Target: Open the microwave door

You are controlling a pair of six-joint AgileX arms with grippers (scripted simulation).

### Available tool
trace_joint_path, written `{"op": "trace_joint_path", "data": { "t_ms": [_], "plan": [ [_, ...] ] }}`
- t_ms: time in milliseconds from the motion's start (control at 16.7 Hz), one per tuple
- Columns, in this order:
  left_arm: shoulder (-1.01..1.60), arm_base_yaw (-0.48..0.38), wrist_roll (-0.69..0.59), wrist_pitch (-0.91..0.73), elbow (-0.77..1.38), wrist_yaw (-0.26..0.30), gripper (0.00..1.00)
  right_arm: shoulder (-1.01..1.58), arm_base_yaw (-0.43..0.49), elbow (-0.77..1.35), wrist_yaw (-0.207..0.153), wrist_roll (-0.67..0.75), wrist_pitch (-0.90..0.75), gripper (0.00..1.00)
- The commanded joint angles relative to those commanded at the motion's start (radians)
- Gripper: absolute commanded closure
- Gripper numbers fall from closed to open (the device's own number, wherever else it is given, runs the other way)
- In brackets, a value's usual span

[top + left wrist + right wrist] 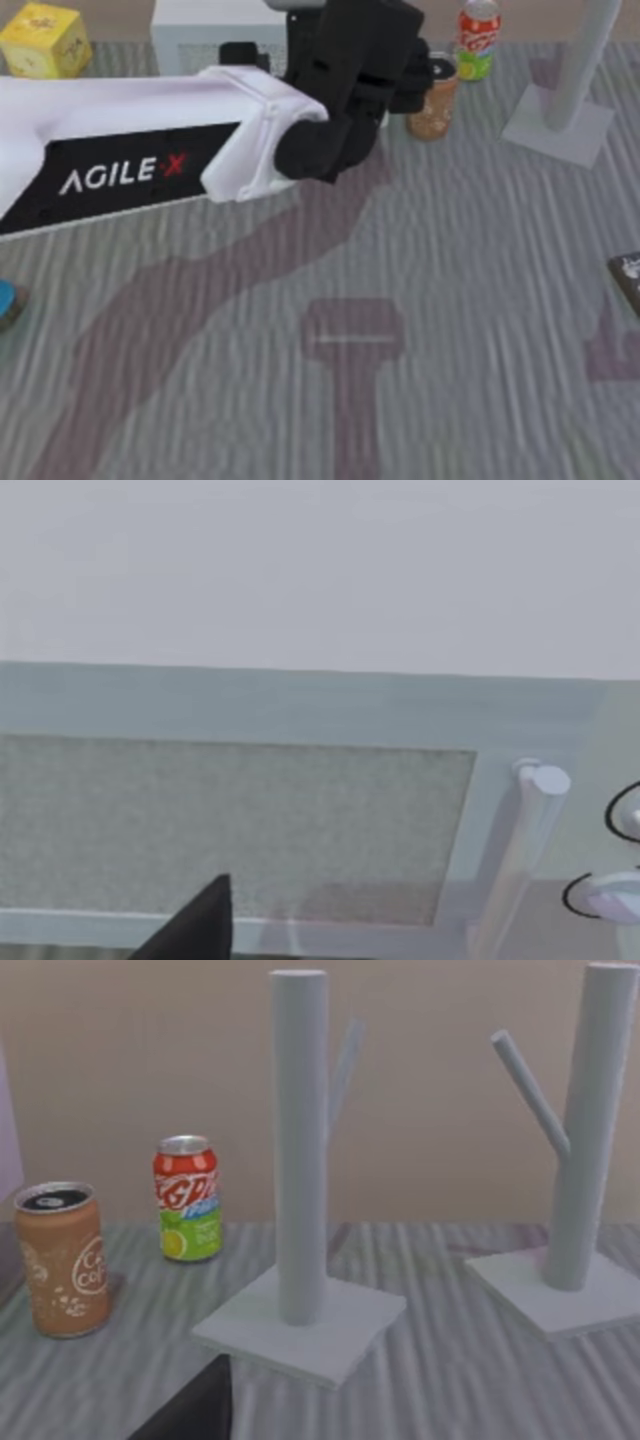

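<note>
The microwave (215, 35) stands at the back of the table, its right part hidden under my left arm. In the left wrist view the microwave door (300, 705) fills the frame, flat against the front, with its speckled mesh window (230, 820). A pale upright handle bar (520, 860) runs along the door's edge, and two round knobs (625, 815) sit just beyond it. My left gripper (400, 75) is raised in front of the microwave, facing the door and apart from it. My right gripper (195, 1410) shows only as a black wedge low over the table, out of the top view.
A yellow cube box (45, 40) sits at the back left. A brown can (435, 100) and a red-green can (478, 40) stand right of my left gripper. A grey branched stand (560, 120) is at the back right, a second stand (575, 1200) beyond it. A dark object (628, 280) lies at the right edge.
</note>
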Motion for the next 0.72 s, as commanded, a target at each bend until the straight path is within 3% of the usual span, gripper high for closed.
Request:
{"op": "trace_joint_path", "data": {
  "t_ms": [240,720],
  "plan": [
    [0.015,0.011,0.006,0.006,0.013,0.009,0.00,0.000,0.000,0.000,0.000,0.000,0.000,0.00],
    [0.239,0.103,0.067,0.064,0.213,0.092,0.00,0.000,0.000,0.000,0.000,0.000,0.000,0.00]
  ]
}}
